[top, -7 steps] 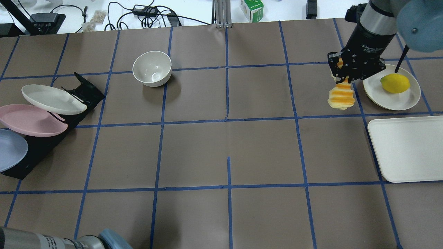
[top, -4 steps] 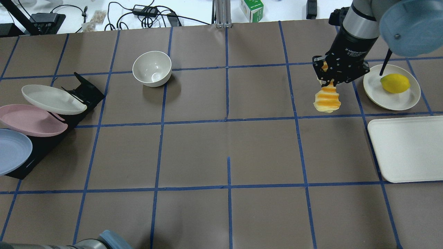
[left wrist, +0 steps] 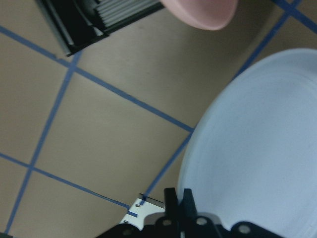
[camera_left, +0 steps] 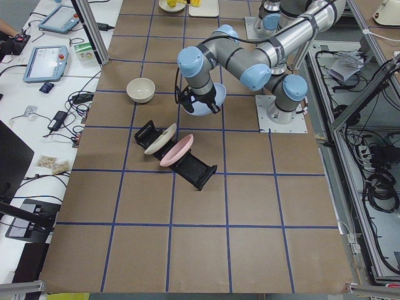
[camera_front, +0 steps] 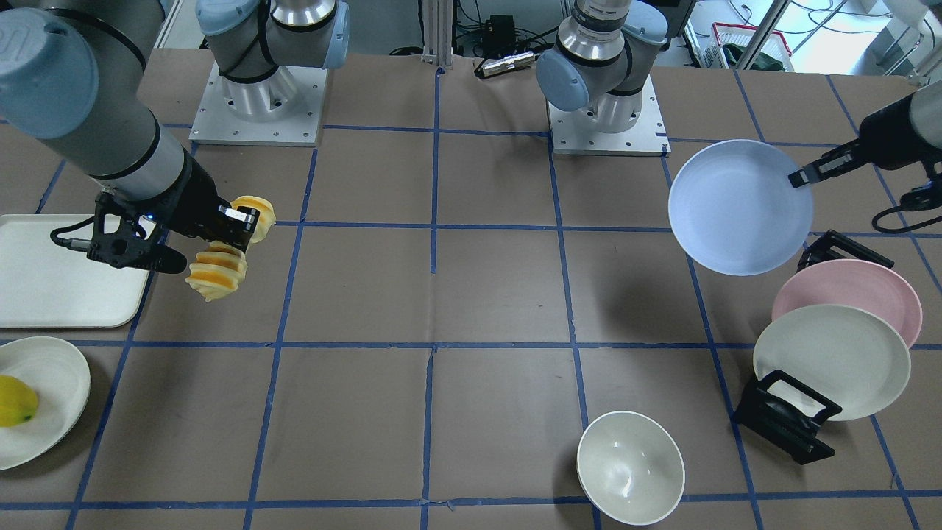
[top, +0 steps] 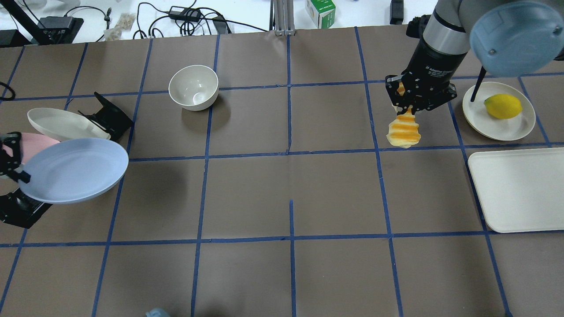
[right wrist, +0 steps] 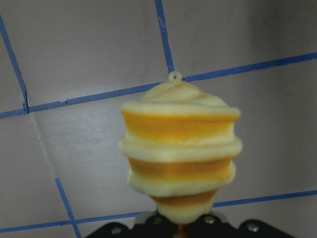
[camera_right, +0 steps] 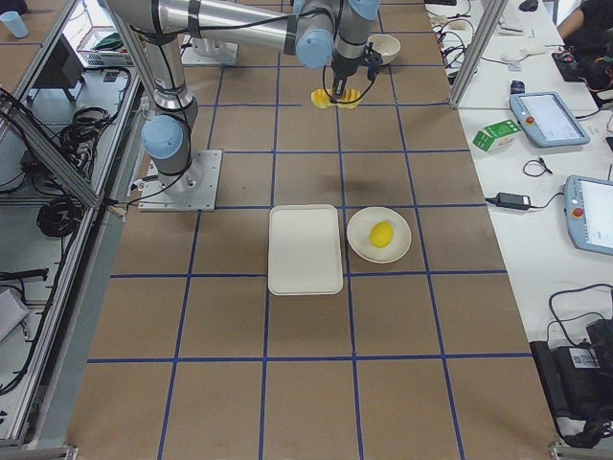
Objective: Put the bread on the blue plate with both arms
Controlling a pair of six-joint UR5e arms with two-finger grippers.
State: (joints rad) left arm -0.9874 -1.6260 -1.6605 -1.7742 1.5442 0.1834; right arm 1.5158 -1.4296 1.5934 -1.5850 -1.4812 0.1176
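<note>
Two wrist views show left hand [left wrist: 179,199] pinching blue plate [left wrist: 257,148], right hand [right wrist: 181,226] bread [right wrist: 181,148].

pink plate [top: 39,141] mostly behind the blue plate [top: 75,171] (overhead), left gripper [top: 18,174] half off-frame

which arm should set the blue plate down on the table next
Left: the left gripper holds the blue plate by its rim, in the air. The right gripper is shut on the bread.

— On the left?
— A black rack [top: 108,115] with a pink plate [camera_front: 846,283] and a cream plate [top: 61,123]; a white bowl [top: 194,87] farther back.
— And right?
— A lemon [top: 502,106] on a white plate [top: 511,130], a tray [top: 520,189] nearer.
</note>
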